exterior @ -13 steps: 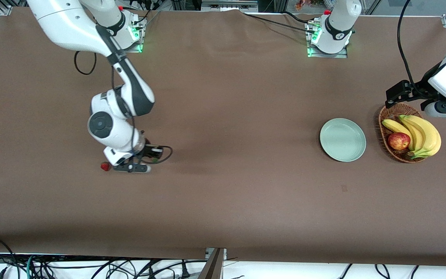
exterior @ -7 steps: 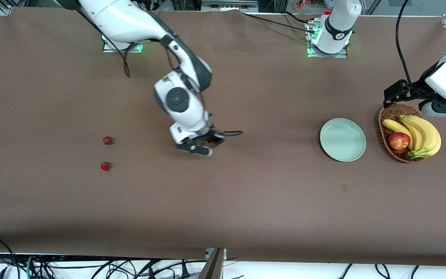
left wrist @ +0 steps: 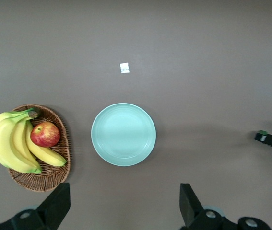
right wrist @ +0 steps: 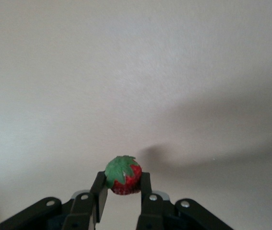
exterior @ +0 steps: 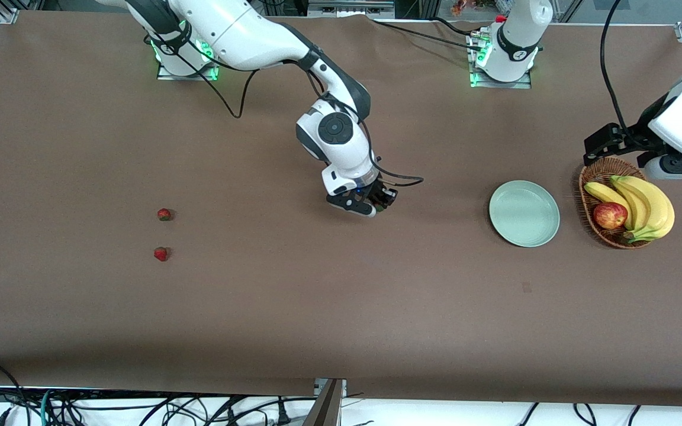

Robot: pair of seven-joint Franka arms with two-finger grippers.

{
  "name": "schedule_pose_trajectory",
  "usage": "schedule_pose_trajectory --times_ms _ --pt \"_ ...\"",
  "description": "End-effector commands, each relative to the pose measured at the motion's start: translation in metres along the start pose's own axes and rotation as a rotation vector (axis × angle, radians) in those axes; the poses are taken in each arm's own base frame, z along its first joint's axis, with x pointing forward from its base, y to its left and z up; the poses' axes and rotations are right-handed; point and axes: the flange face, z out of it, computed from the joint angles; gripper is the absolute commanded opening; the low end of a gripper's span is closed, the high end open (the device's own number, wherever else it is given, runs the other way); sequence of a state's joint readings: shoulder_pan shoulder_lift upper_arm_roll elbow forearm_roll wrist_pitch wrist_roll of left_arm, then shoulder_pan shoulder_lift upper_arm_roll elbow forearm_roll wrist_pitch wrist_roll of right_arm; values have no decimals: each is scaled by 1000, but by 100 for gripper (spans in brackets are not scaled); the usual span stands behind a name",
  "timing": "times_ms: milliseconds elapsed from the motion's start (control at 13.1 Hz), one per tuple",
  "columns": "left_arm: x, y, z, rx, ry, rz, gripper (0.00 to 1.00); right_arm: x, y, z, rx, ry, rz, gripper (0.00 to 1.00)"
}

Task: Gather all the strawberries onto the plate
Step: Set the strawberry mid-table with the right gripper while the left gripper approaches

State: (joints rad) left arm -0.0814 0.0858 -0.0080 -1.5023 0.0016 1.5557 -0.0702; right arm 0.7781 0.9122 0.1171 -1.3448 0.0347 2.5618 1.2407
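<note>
My right gripper (exterior: pixel 379 204) is shut on a strawberry (right wrist: pixel 123 175), red with a green cap, and holds it over the bare middle of the table, between the other berries and the plate. Two more strawberries (exterior: pixel 164 214) (exterior: pixel 161 254) lie on the table toward the right arm's end. The pale mint-green plate (exterior: pixel 524 213) sits toward the left arm's end, beside the basket; it also shows in the left wrist view (left wrist: pixel 123 134). My left gripper (left wrist: pixel 124 206) is open and empty, up over the table by the basket, where that arm waits.
A brown wicker basket (exterior: pixel 589 188) with bananas (exterior: pixel 643 204) and a red-yellow apple (exterior: pixel 609 215) stands beside the plate at the left arm's end. A small pale mark (exterior: pixel 526 287) lies on the brown tabletop nearer to the front camera than the plate.
My right gripper has lifted a strawberry from beside the other two berries and carried it across the table toward the plate. The left arm has barely moved.
</note>
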Motion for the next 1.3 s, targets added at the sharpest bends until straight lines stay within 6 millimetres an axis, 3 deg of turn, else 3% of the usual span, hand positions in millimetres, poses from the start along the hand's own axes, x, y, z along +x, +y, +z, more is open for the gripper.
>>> schedule_pose_trajectory --times_ms 0,230,383,536,689,842,995,1148,1224 --pt "-2 13 5 -9 -8 8 100 -10 -5 12 5 44 0 40" --pt "5 25 30 -10 -33 29 100 4 -13 -17 13 54 15 80" --pt "8 28 56 -15 -35 24 100 28 -17 -51 -3 89 8 85" --pt "8 45 90 -30 -31 33 100 89 4 -87 -99 97 -27 87" --pt "3 73 126 -33 -24 26 100 147 39 -119 -201 50 -130 87" --pt "-5 116 155 -42 7 -12 100 210 95 -155 -284 -19 -222 87" --pt "-10 180 189 -66 17 -74 100 280 182 -190 -299 -110 -330 87" --pt "-21 251 224 -40 75 -124 100 321 263 -195 -317 -168 -407 87" --pt "-32 287 251 -17 90 -145 100 345 302 -197 -324 -179 -428 87"
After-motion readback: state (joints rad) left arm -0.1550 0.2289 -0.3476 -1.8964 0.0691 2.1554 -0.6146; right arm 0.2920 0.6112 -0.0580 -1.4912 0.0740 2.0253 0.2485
